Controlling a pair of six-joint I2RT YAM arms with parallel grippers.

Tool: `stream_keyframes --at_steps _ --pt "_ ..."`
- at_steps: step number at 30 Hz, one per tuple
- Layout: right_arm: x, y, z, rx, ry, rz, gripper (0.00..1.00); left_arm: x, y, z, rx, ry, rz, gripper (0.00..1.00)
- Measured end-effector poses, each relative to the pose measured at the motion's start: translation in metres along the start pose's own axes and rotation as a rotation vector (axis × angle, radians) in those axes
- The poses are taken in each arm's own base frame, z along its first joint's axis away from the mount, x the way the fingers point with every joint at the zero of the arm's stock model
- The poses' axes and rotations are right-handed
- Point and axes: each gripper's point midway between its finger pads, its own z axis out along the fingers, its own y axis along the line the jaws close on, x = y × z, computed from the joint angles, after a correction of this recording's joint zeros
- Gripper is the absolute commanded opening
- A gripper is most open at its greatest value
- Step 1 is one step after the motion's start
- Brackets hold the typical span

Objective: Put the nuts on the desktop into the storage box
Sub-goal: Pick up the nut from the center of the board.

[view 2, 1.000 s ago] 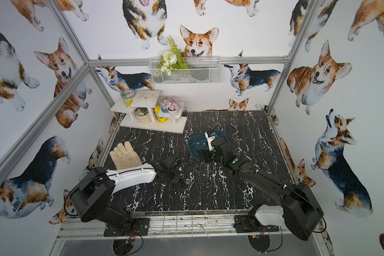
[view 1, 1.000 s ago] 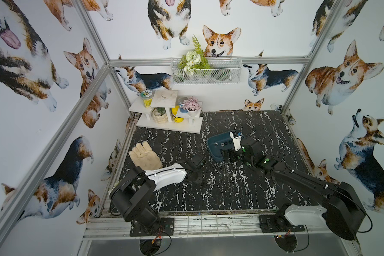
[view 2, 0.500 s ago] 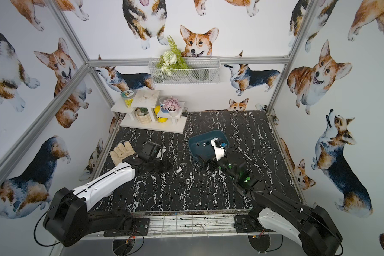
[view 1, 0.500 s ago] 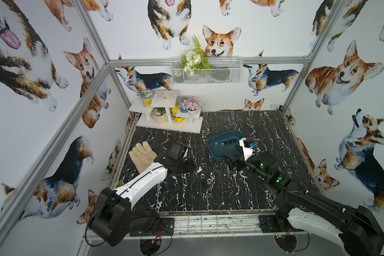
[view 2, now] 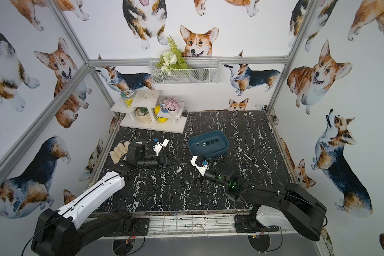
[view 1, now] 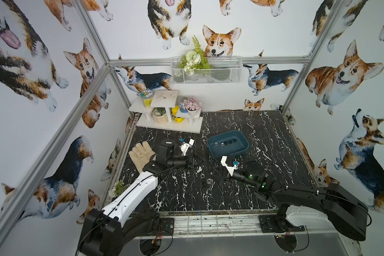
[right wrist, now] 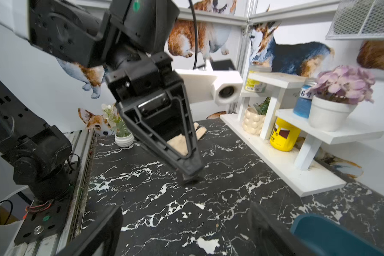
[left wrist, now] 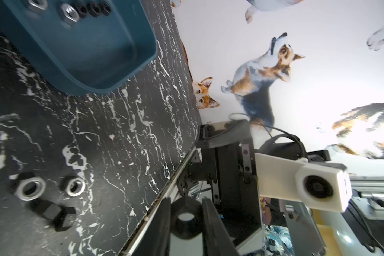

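Now that the right gripper [right wrist: 184, 212] has swung back from the storage box [view 1: 242, 151] (a second ago it hung over the box, half a second ago it was at the near rim), its fingers stand wide apart with nothing between them. It is level, well above the desktop [view 1: 264, 133], facing the left gripper. That reads as a drop just made and a return for the next piece. The left gripper [right wrist: 190, 174] is in another state: its jaws are closed on a black nut [left wrist: 186, 231], plain between the fingers in the left wrist view. Its tip has lifted well clear of the desktop since a second ago and now points toward the right gripper, while the arm behind it has stretched out of its folded pose. Outward from the tools, the left wrist view shows two silver and two black nuts in a loose cluster on the desktop, near the box but apart from it. Inside the box, five more lie in a row toward the far side. With the right gripper open and facing it, the left looks set to hand its nut over — roughly half the job seems done. The work glove [view 1: 141, 153] beside the left arm lies apart from all of this.
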Motion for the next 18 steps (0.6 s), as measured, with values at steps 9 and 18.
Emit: stream_keyframes --at_steps 9,18 --pt "-0.011 0.001 0.011 -0.025 -0.039 -0.009 0.62 0.007 -0.024 -0.002 0.114 0.035 0.037 0.13" --pt "-0.014 0.007 0.014 -0.062 -0.052 -0.009 0.39 0.014 -0.023 0.001 0.154 0.068 0.022 0.13"
